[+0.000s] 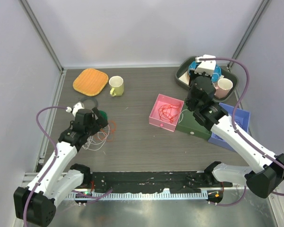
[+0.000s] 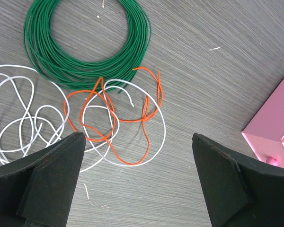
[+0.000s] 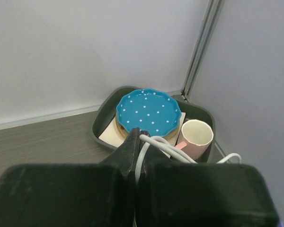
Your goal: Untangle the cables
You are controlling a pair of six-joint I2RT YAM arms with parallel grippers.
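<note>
A tangle of thin orange cable loops (image 2: 109, 116) and white cable loops (image 2: 23, 118) lies on the wooden table, next to a wound green ring (image 2: 85, 42). My left gripper (image 2: 137, 158) is open and empty just above the near edge of this tangle; in the top view it is at the left (image 1: 100, 124), over the cables (image 1: 104, 133). A red cable (image 1: 169, 111) lies in the pink box (image 1: 157, 118). My right gripper (image 1: 188, 109) is raised beside that box and shut (image 3: 139, 137) on a white cable (image 3: 143, 161).
A green box (image 1: 193, 126) and a blue box (image 1: 239, 118) stand right of the pink box. A dark tray (image 1: 184, 71) at the back right holds a dotted blue plate (image 3: 149, 111) and a pink cup (image 3: 196, 135). A yellow mug (image 1: 116, 86) and an orange pad (image 1: 90, 81) sit at the back left.
</note>
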